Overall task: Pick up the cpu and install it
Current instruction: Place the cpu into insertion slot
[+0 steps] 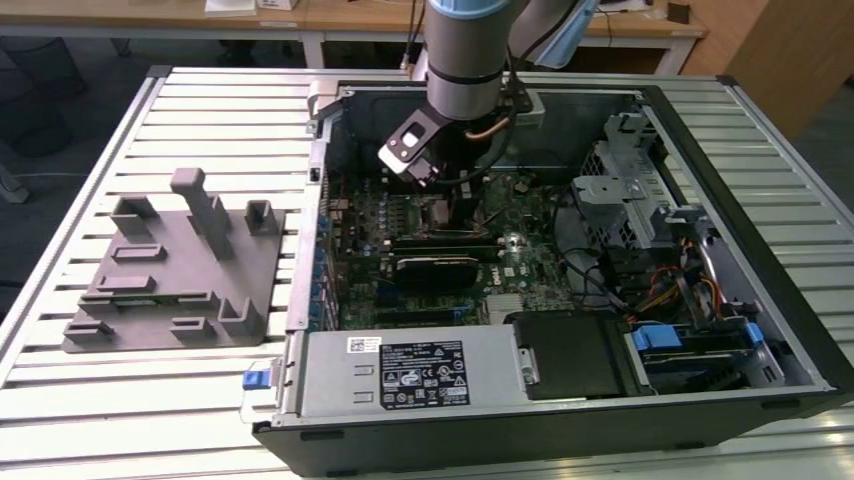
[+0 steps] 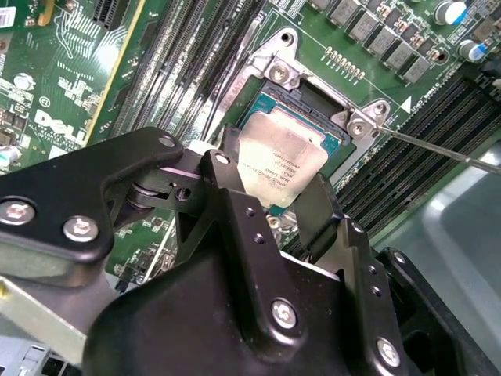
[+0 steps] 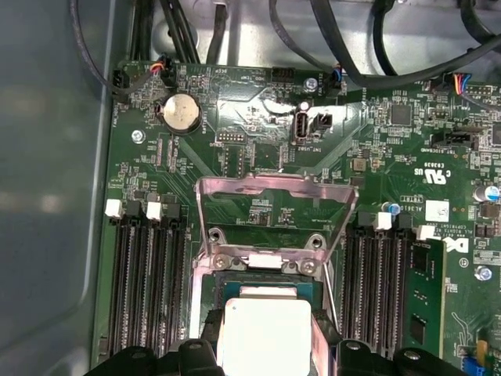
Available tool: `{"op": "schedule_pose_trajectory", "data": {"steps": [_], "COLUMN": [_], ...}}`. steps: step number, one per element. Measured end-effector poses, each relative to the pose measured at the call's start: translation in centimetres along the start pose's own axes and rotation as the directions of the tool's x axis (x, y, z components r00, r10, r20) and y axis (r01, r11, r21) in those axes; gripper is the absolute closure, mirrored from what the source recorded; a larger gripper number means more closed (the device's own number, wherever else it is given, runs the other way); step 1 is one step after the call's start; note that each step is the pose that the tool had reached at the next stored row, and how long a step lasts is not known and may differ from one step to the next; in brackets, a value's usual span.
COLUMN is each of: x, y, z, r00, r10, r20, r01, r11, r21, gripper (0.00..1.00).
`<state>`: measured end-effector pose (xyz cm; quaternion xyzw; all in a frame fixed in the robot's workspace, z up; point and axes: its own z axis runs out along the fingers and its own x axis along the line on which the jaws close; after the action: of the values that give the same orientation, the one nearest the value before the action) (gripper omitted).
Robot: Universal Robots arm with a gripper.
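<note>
The cpu (image 2: pixel 280 160), a small square chip with a pale silver top, hangs just over the open socket (image 2: pixel 335 139) on the green motherboard inside the computer case (image 1: pixel 561 420). My gripper (image 2: pixel 274 178) is shut on the cpu, with a black finger (image 2: pixel 228 168) against each of two opposite edges. In the first wrist view the cpu (image 3: pixel 262 333) sits between the fingertips (image 3: pixel 200 345), below the raised metal load plate (image 3: pixel 274 188). In the exterior view the gripper (image 1: pixel 451 200) reaches down into the middle of the case.
A thin socket lever (image 2: pixel 438 149) sticks out beside the socket, with memory slots (image 3: pixel 145 274) on both sides. A black finned block (image 1: pixel 434 265) lies near the gripper. A grey tray with posts (image 1: pixel 174 270) stands on the slatted table at the exterior view's left. Cables (image 3: pixel 352 47) cross the board's edge.
</note>
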<state>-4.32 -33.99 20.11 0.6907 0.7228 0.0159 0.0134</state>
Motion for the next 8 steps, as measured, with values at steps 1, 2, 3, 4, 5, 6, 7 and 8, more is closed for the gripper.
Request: {"op": "schedule_pose_trajectory", "data": {"steps": [1, 2, 3, 4, 5, 6, 7, 8], "x": [0.01, 0.04, 0.07, 0.09, 0.11, 0.13, 0.16, 0.18], "y": [0.00, -0.01, -0.01, -0.01, -0.01, -0.01, -0.01, -0.01], "z": [0.05, 0.09, 0.13, 0.18, 0.23, 0.28, 0.32, 0.38], "r00": [1.0000, 1.0000, 1.0000, 1.0000, 1.0000, 1.0000, 1.0000, 1.0000], "r10": [0.000, 0.000, 0.000, 0.000, 0.000, 0.000, 0.000, 0.001], "r20": [-0.0001, 0.0001, 0.0002, 0.0000, 0.0000, 0.0000, 0.0001, 0.0001], "r01": [0.000, 0.000, 0.000, 0.000, 0.000, 0.000, 0.000, -0.001], "r11": [1.0000, 1.0000, 1.0000, 1.0000, 1.0000, 1.0000, 1.0000, 1.0000], "r21": [0.0000, 0.0000, 0.0002, 0.0000, 0.0000, 0.0000, 0.0001, 0.0001], "gripper": [0.47, 0.47, 0.47, 0.47, 0.47, 0.47, 0.47, 0.47]}}
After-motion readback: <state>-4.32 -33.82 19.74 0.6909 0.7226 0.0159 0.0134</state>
